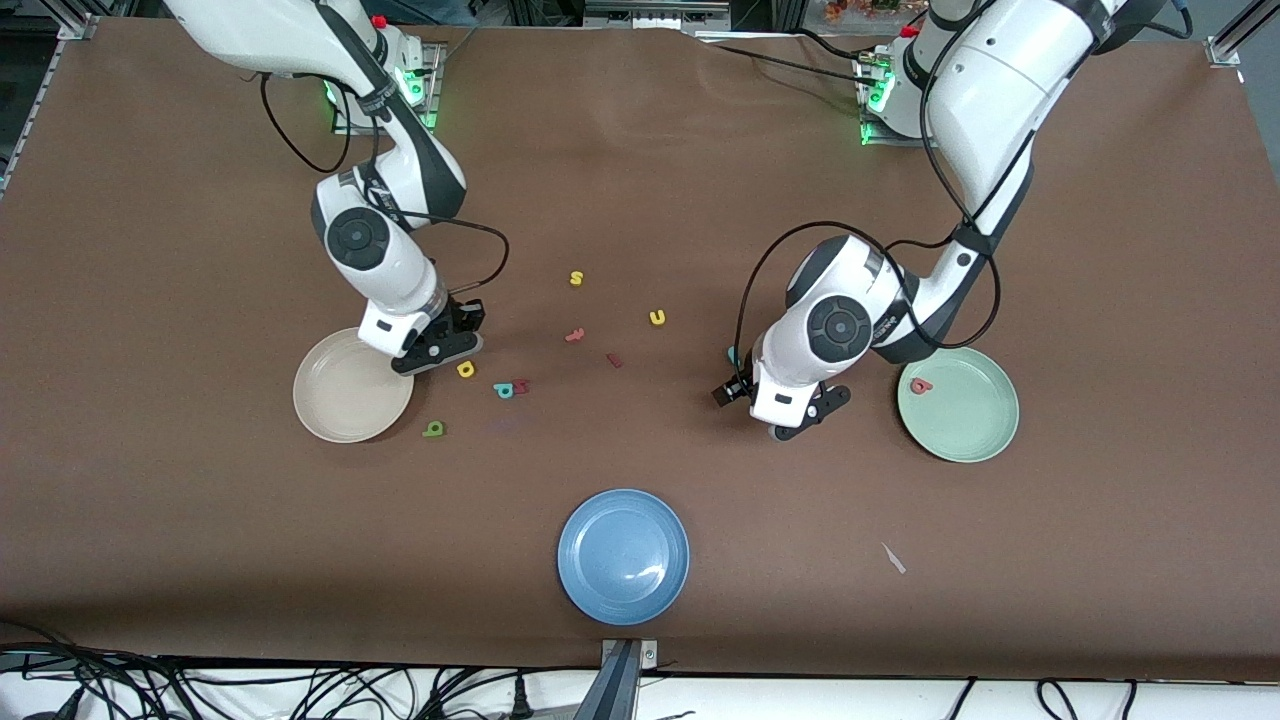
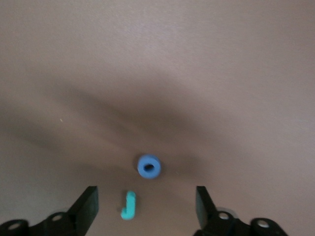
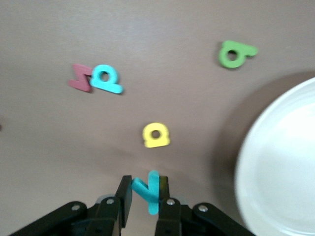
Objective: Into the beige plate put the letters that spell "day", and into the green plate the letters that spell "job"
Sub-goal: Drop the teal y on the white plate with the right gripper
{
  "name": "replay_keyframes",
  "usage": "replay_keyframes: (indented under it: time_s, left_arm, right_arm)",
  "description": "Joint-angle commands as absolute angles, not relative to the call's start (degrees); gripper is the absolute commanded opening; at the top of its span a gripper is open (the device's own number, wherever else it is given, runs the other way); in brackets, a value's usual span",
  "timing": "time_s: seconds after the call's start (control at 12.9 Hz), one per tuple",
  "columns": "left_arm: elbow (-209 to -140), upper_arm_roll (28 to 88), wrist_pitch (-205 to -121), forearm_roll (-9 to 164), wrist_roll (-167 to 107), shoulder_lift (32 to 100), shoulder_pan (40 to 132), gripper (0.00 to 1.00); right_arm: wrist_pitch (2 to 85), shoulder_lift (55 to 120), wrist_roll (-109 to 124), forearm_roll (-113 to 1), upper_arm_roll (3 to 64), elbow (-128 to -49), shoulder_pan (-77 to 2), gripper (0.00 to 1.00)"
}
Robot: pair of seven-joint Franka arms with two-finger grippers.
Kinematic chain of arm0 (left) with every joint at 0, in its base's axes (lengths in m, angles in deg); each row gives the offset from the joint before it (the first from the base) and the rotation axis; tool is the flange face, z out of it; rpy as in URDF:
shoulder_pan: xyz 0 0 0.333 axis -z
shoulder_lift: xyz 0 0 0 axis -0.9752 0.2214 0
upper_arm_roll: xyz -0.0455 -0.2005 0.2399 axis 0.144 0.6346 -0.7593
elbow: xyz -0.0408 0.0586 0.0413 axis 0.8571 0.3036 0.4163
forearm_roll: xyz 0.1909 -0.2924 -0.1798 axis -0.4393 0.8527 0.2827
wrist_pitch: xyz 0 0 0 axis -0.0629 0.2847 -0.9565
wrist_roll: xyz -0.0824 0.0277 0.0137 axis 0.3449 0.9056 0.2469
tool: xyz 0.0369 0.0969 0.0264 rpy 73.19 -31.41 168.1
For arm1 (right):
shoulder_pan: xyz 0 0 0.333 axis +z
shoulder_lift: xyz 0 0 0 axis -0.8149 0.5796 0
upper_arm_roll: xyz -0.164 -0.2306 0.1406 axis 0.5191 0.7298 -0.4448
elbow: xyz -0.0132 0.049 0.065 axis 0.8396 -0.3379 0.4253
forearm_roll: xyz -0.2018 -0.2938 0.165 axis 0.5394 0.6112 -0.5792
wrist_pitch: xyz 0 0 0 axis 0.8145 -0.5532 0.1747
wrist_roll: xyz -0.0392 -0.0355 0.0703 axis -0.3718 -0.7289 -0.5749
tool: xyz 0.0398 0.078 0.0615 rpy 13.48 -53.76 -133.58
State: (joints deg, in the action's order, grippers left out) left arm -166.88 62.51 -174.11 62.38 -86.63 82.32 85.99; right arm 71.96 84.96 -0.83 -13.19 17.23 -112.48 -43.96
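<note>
My right gripper is shut on the teal "y". It hangs over the table beside the beige plate, near the yellow "a" and the green "d". My left gripper is open low over the table, with the teal "j" lying between its fingers, untouched. The blue "o" lies just past them. The salmon "b" rests in the green plate. In the front view the left gripper is beside the green plate, toward the table's middle.
A teal letter touches a dark red one near the "a". A yellow "s", yellow "u", red "t" and dark red bar lie mid-table. A blue plate sits nearest the front camera.
</note>
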Motion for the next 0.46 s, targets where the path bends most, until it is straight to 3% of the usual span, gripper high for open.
replay_keyframes:
  time_s: [0.0, 0.39]
  left_arm:
    - [-164.92, 61.66, -173.69, 59.15, -88.97, 84.27, 87.05, 0.73]
    - [-161.32, 57.97, -174.04, 59.15, -91.7, 87.61, 92.32, 0.7]
  right_arm:
    - [71.07, 83.63, 7.96, -12.66, 21.39, -112.52, -44.12, 0.09]
    - [70.46, 83.27, 23.52, -12.83, 28.43, -110.5, -44.38, 0.09]
